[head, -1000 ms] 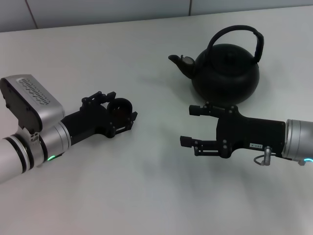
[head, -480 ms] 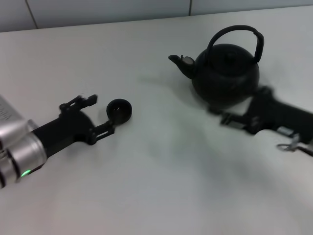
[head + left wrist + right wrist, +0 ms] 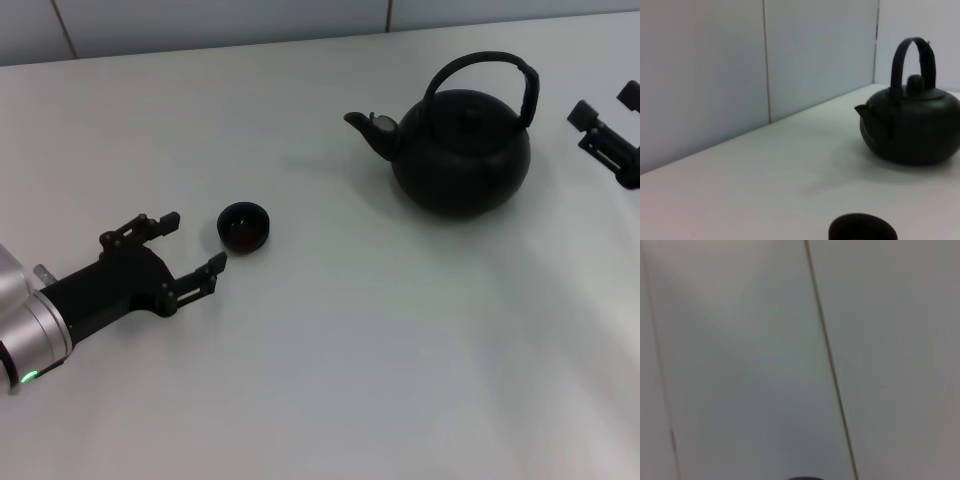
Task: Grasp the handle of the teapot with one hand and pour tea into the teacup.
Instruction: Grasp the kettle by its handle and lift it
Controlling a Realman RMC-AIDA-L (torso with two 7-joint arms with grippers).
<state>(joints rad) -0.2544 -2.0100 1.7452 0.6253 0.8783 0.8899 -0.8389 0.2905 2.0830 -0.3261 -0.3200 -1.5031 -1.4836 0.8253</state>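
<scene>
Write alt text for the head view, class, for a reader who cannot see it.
A round matte-black teapot with an arched hoop handle stands on a white table, spout toward a small dark handleless teacup. The left gripper, open, lies just short of the cup; the right gripper, open, is beside the teapot at the frame's edge.

Right gripper [image 3: 608, 108] is cut off by the head view's right edge, arm out of sight. Teacup [image 3: 862, 229] is clipped at the left wrist view's lower edge. Right wrist view shows only blurred wall.
</scene>
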